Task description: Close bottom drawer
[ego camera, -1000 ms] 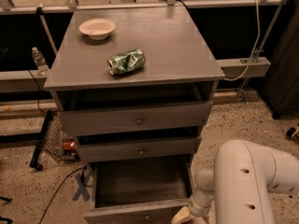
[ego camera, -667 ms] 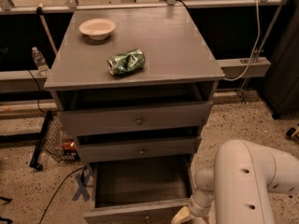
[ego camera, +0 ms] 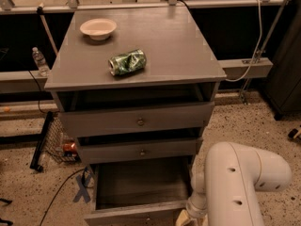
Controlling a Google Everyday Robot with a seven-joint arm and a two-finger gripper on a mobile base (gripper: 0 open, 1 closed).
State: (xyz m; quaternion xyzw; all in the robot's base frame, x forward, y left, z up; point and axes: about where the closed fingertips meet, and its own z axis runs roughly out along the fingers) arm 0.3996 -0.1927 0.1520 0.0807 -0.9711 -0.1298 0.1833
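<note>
The grey wooden cabinet [ego camera: 141, 46] stands in the middle of the camera view. Its bottom drawer [ego camera: 136, 213] is pulled far out towards me, and its deep box [ego camera: 141, 181] shows empty. The small round knob [ego camera: 148, 217] sits at the lower edge of the view. The middle drawer [ego camera: 141, 150] and the top drawer [ego camera: 138, 120] each stand slightly out. My gripper [ego camera: 187, 216] is at the right end of the bottom drawer's front, mostly cut off by the lower edge of the view. My white arm [ego camera: 240, 182] fills the lower right.
A crushed green can [ego camera: 127, 62] and a white bowl [ego camera: 98, 28] lie on the cabinet top. A water bottle [ego camera: 39, 60] stands at the left. A wire basket [ego camera: 56, 142] and a blue tape cross [ego camera: 83, 189] are on the speckled floor to the left.
</note>
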